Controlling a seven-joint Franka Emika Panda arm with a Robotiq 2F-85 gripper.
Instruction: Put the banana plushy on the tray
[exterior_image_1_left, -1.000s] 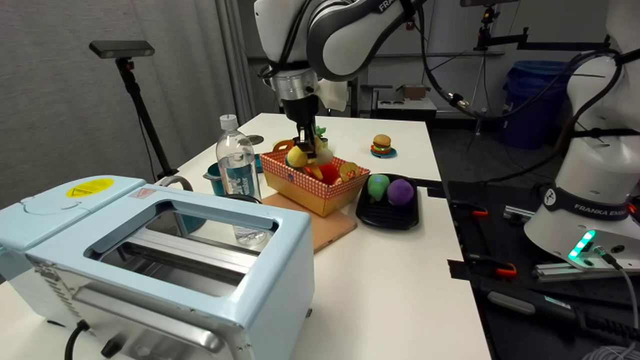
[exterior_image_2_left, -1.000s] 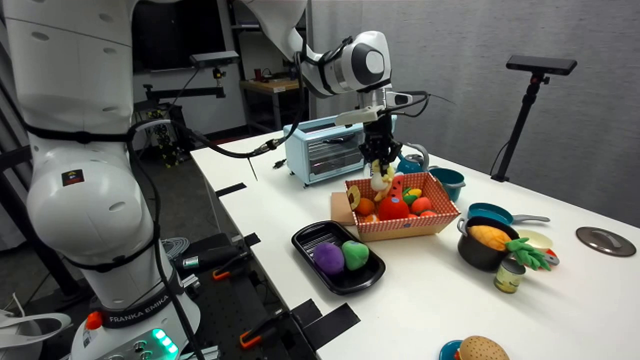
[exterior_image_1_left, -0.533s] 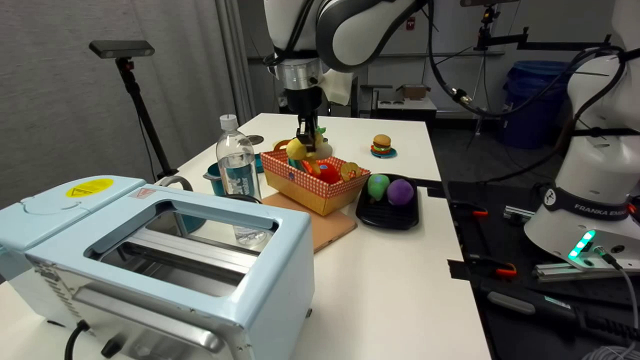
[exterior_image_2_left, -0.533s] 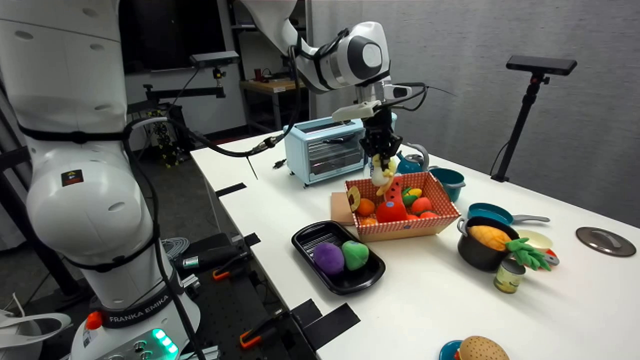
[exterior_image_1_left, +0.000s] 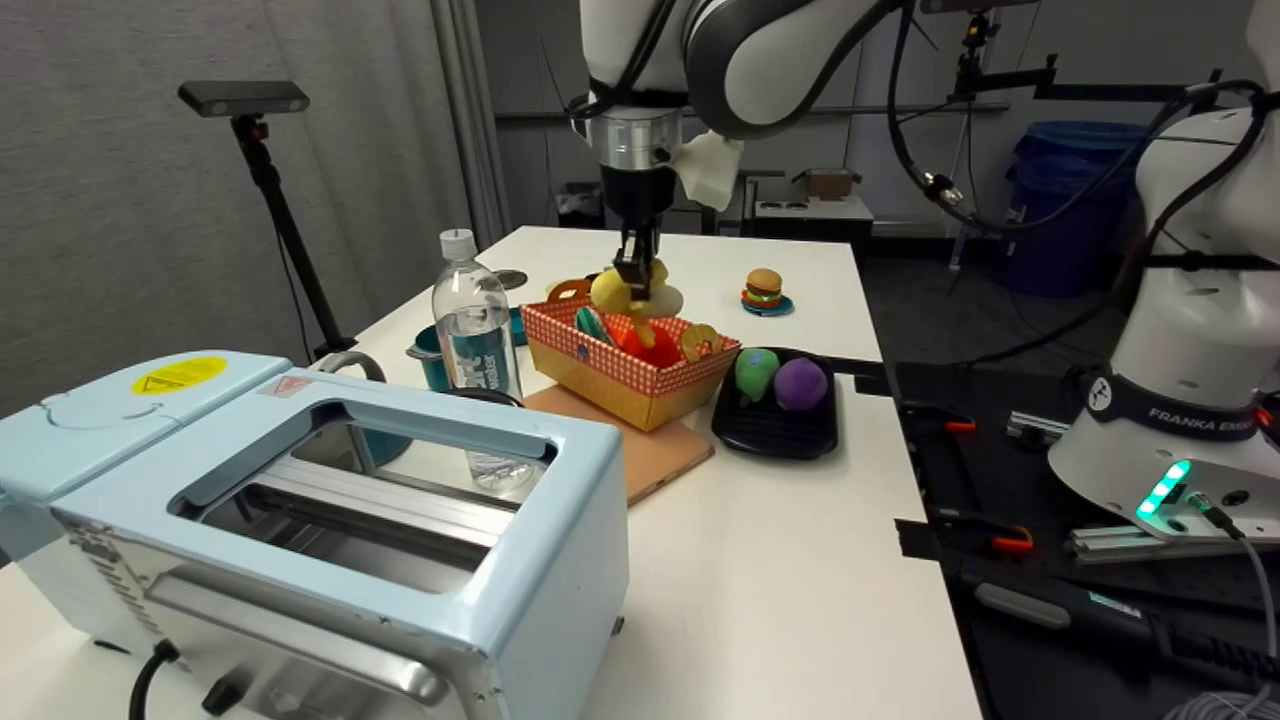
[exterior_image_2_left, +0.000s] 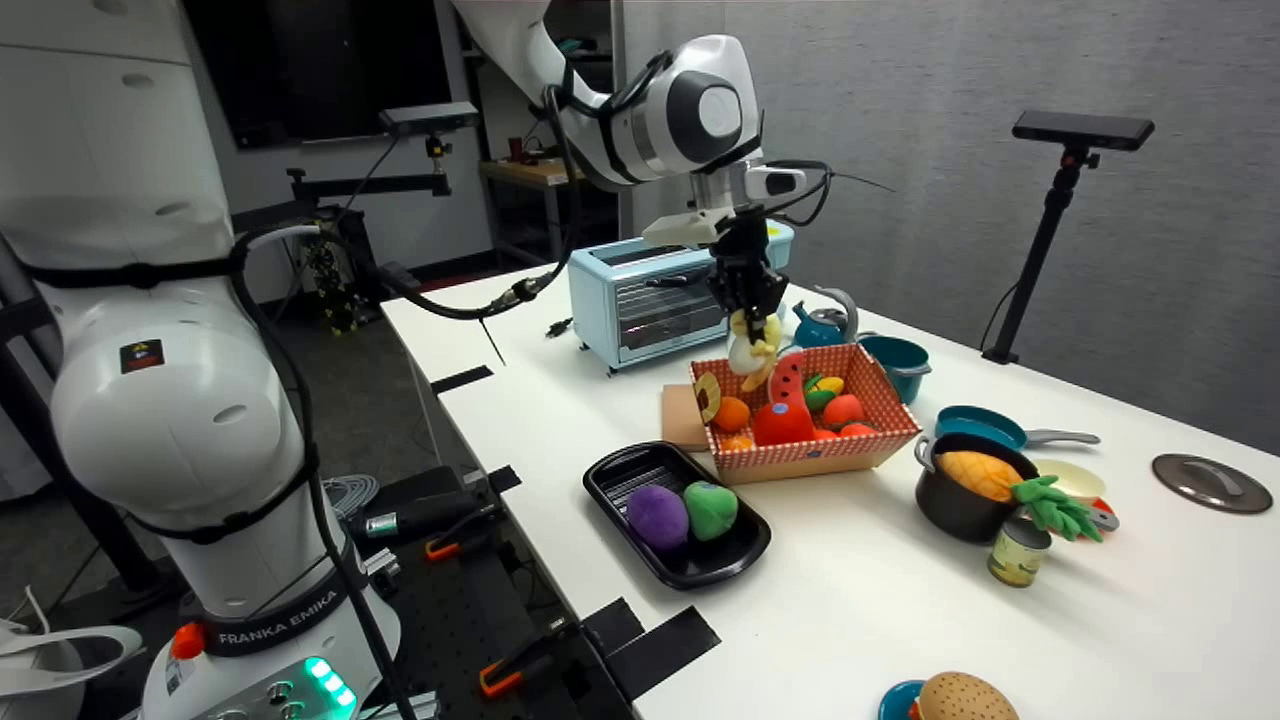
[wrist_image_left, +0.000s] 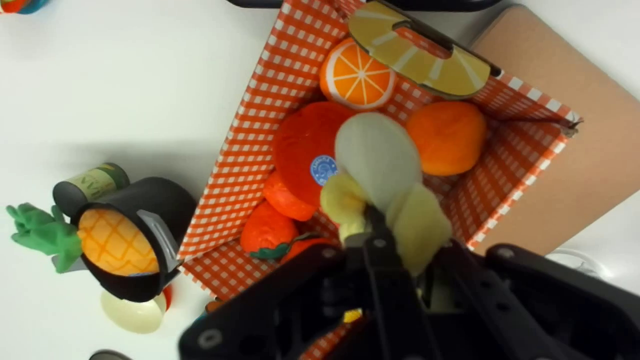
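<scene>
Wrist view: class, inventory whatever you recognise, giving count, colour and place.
Tabletop: one, white, underneath
Checked open box: one, red and white, centre
Soft banana plushy: one, yellow and white, over box
Citrus toys: two, orange, in box
Rounded toys: at least four, red, in box
Handled pot: one, black, left of box
Plush pineapple: one, orange and green, in pot
Small can: one, greenish, beside pot
Round dish: one, cream, near pot
Flat board: one, brown, right of box
Low tray: one, black, rim at top
Gripper: one, black, holding plushy
</scene>
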